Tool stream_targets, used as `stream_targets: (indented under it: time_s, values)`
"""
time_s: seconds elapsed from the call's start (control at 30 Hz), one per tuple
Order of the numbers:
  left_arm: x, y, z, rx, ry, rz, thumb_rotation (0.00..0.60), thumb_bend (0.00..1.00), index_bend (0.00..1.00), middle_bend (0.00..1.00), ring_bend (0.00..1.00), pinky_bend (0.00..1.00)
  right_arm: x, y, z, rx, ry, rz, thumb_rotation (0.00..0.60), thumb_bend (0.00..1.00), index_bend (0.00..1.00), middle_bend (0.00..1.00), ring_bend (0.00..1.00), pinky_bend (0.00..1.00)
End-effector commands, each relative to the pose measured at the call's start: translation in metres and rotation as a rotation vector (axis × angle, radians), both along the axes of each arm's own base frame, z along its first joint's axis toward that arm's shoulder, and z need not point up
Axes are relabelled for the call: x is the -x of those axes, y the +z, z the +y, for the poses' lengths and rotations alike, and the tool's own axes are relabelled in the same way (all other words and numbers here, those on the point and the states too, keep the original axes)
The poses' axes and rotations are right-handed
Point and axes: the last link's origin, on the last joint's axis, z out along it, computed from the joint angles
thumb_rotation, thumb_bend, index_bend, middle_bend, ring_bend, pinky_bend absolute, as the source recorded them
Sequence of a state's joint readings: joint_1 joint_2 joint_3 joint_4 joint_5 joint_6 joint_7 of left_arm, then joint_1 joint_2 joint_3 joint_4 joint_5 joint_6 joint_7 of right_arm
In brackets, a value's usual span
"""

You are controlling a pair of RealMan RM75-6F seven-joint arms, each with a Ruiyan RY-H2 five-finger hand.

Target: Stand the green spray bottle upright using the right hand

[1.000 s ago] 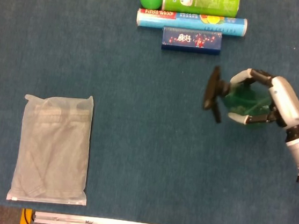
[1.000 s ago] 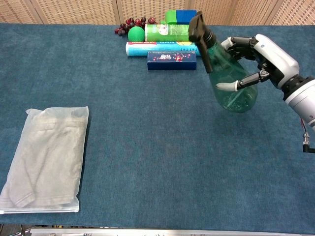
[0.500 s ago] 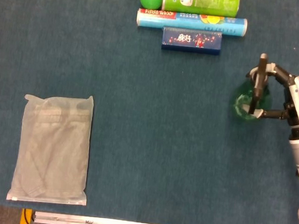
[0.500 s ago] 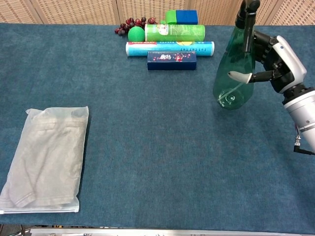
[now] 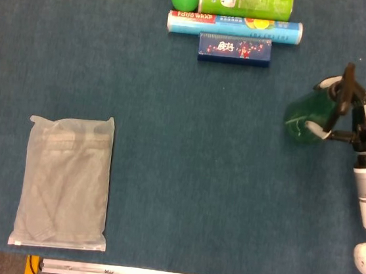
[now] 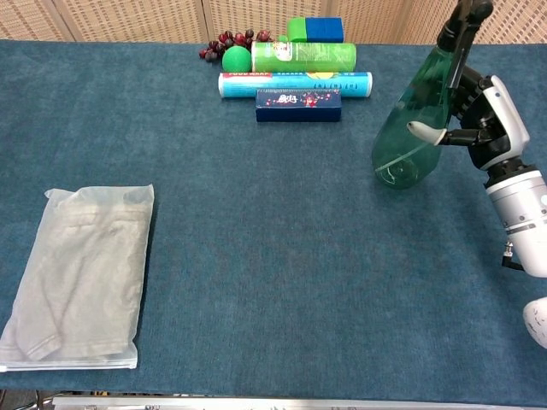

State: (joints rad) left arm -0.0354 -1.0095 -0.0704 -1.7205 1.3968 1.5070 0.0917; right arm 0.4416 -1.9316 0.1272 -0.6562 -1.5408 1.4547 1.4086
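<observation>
The green spray bottle (image 6: 417, 128) is at the right side of the blue table, its black nozzle up and its top leaning toward the right; from overhead the green spray bottle (image 5: 308, 116) looks foreshortened. My right hand (image 6: 479, 120) grips it around the upper body, one finger (image 6: 425, 131) across the front. The same right hand (image 5: 356, 124) shows at the right edge of the head view. The bottle's base is at or just above the cloth; I cannot tell which. My left hand is out of sight.
At the back edge lie a dark blue box (image 6: 298, 103), a food wrap tube (image 6: 295, 84), a green can (image 6: 303, 56), a green ball (image 6: 236, 59) and dark grapes (image 6: 231, 39). A bagged garment (image 6: 77, 278) lies front left.
The right hand swung the bottle from lying tilted with its nozzle to the left up to nozzle-up, and it now leans to the right; the hand shifted slightly right.
</observation>
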Motion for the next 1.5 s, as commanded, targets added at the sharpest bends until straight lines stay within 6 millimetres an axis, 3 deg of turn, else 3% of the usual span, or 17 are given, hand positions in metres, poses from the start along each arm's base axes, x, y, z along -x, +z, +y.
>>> stream_targets:
  time_s: [0.03, 0.83, 1.13, 1.5]
  values:
    - [0.0, 0.0, 0.0, 0.001, 0.002, -0.001, 0.6, 0.05, 0.38, 0.22, 0.09, 0.14, 0.004, -0.004, -0.004, -0.044, -0.025, -0.07, 0.6, 0.0, 0.6, 0.54, 0.4, 0.5]
    - [0.001, 0.0, 0.0, 0.01, 0.013, -0.001, 0.6, 0.05, 0.38, 0.22, 0.09, 0.15, 0.015, -0.01, -0.002, -0.059, -0.011, 0.013, 0.6, 0.0, 0.6, 0.54, 0.4, 0.51]
    - [0.002, -0.001, 0.0, 0.016, 0.017, 0.003, 0.6, 0.05, 0.38, 0.22, 0.09, 0.15, 0.021, -0.006, 0.003, -0.063, 0.012, 0.054, 0.6, 0.0, 0.58, 0.48, 0.37, 0.51]
    - [0.002, -0.003, 0.001, 0.026, 0.022, 0.008, 0.6, 0.05, 0.38, 0.22, 0.09, 0.15, 0.025, 0.001, 0.008, -0.056, 0.046, 0.138, 0.6, 0.0, 0.22, 0.25, 0.19, 0.35]
